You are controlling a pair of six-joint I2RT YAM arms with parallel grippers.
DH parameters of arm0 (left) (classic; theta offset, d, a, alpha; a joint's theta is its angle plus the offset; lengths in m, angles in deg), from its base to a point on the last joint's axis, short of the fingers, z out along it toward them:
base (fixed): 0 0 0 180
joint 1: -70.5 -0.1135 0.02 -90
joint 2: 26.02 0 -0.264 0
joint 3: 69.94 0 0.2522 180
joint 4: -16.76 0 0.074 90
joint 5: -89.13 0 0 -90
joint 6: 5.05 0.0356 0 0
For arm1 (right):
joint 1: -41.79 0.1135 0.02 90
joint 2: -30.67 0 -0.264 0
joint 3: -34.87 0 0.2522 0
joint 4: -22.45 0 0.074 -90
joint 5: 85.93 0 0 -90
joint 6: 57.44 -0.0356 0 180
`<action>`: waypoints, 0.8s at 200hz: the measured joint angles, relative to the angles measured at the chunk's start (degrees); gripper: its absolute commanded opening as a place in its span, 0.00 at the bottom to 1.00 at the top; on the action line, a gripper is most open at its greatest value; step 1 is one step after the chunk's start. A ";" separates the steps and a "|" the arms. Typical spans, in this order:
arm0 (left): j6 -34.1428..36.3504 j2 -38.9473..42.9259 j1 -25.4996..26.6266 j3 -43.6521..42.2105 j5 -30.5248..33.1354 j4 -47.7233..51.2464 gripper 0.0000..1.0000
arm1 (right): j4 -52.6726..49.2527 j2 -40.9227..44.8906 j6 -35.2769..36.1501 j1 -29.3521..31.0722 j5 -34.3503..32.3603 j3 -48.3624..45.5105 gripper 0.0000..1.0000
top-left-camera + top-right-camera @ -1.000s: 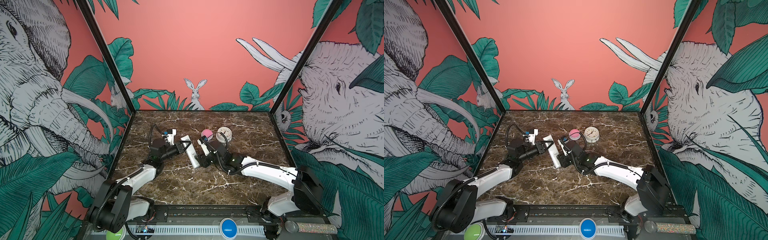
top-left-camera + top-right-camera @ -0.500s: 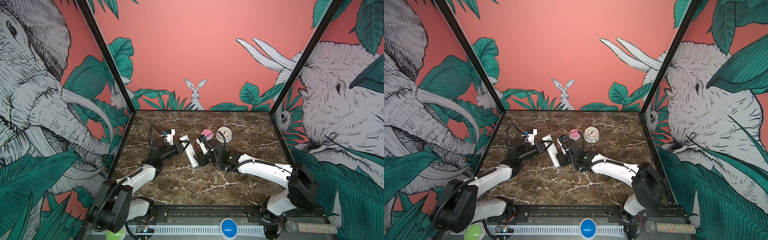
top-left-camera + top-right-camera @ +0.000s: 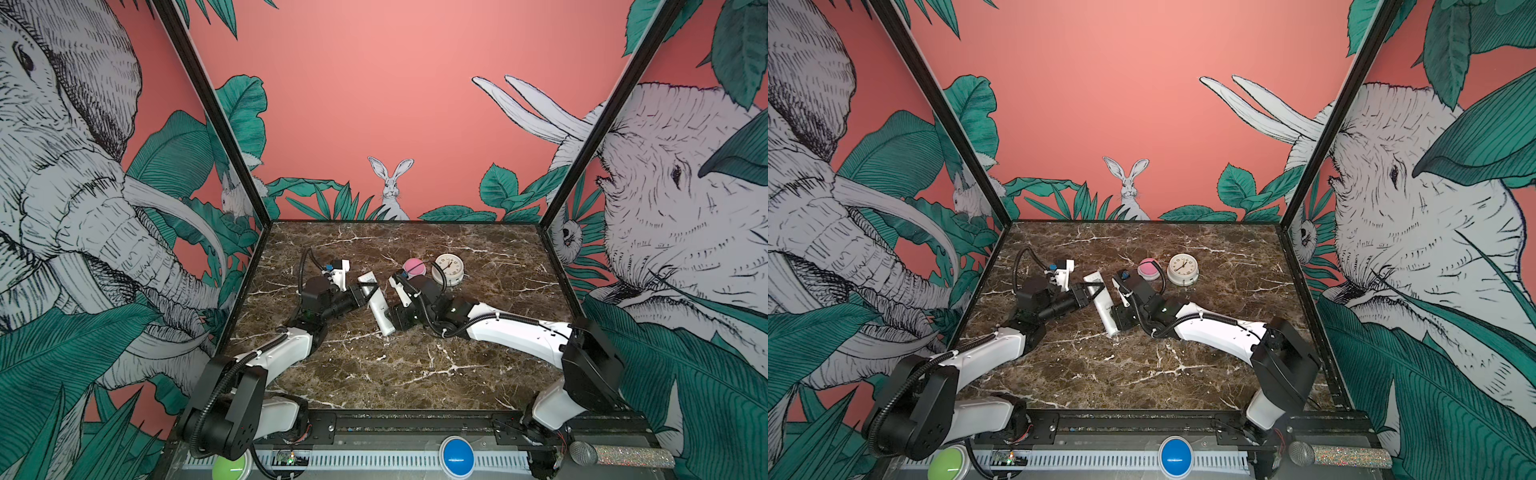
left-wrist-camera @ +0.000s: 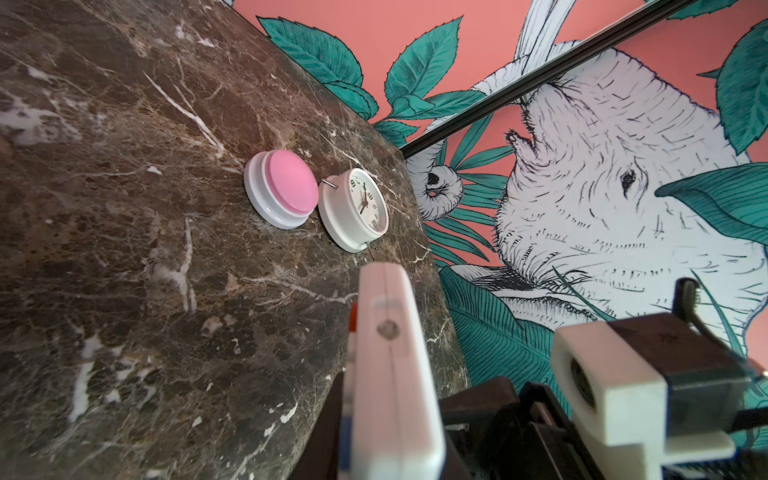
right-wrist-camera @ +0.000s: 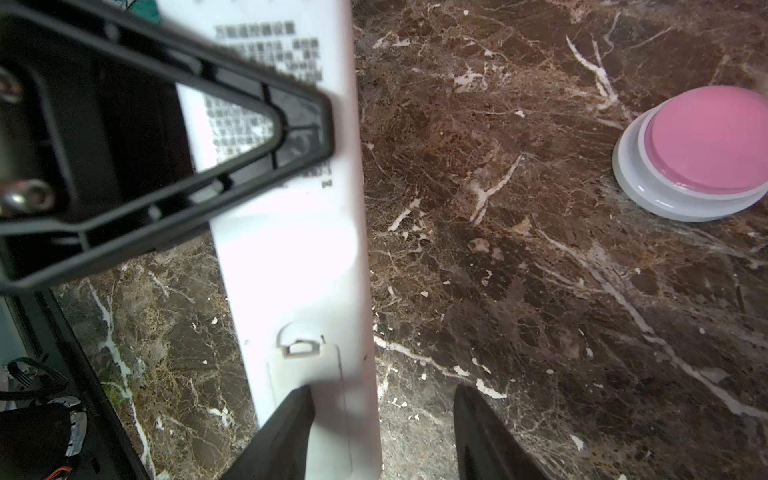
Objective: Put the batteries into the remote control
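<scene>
Item: remote control, white, slim, at mid-bench, printed back facing up and button face turned down. Whether its near end rests on the marble or is lifted clear cannot be told. Hold: left jaws pressed together on the far part of the remote across its thickness, with one black triangular finger lying over the printed text. Right jaws: spread about half, gripping nothing, set at the near end of the remote. One finger is over the battery cover, the other finger over bare bench just beside the remote's edge. Cover: seated flush, latch closed, recess not exposed. Batteries: none visible in any view, location unknown. Other stock: pink dome button and round white clock, touching or nearly so, toward the back, apart from the remote. Progress, as judged: early. Done: remote turned back-up and steadied. Left: cover to be released and removed, cells found, fetched, seated in the recess, cover refitted.
</scene>
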 measured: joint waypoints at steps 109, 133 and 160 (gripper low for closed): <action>1.44 -0.11 -0.33 0.00 0.57 0.76 0.00 | -1.75 -2.12 -0.85 -0.52 2.05 2.16 0.55; 1.49 0.02 -0.24 0.00 0.50 1.84 0.00 | -2.34 -1.49 -0.15 -0.48 1.81 1.95 0.58; 0.85 1.36 0.42 0.00 0.20 2.56 0.00 | -2.25 1.90 0.96 -0.42 1.18 -0.42 0.63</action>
